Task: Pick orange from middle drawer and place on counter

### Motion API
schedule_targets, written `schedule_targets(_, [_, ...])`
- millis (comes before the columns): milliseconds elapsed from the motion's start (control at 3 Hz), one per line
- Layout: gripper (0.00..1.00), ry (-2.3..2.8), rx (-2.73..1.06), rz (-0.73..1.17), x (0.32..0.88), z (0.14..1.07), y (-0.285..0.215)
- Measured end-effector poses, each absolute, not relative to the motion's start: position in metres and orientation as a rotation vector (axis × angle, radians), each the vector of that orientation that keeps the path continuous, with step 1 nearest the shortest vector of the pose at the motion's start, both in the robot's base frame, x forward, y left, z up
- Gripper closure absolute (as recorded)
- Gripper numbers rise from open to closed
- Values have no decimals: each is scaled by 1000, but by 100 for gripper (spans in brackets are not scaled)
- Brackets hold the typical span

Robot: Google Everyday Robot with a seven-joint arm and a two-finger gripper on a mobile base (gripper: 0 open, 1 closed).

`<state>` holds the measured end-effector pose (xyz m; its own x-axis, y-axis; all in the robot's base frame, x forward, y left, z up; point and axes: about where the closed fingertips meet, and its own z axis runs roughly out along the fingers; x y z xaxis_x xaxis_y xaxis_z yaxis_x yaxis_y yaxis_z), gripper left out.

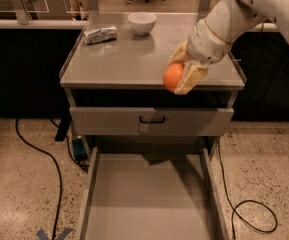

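My gripper (180,76) is shut on the orange (173,77), a small round bright-orange fruit held between its cream fingers (193,78). It hangs at the front edge of the counter (114,59), right of centre, just above the grey top. The middle drawer (146,199) is pulled out below, its flat floor bare. My white arm comes in from the upper right.
A white bowl (142,23) and a crumpled silver foil packet (100,34) sit at the back of the counter. A closed drawer front with a black handle (152,120) lies under the top. Black cables (49,159) run over the speckled floor on both sides.
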<state>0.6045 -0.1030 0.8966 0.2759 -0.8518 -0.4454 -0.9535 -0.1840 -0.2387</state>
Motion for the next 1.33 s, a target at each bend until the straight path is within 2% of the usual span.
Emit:
schedule_targets(667, [100, 1643, -2096, 126, 670, 939, -103])
schedule_targets(1333, [100, 1505, -2123, 247, 732, 889, -51])
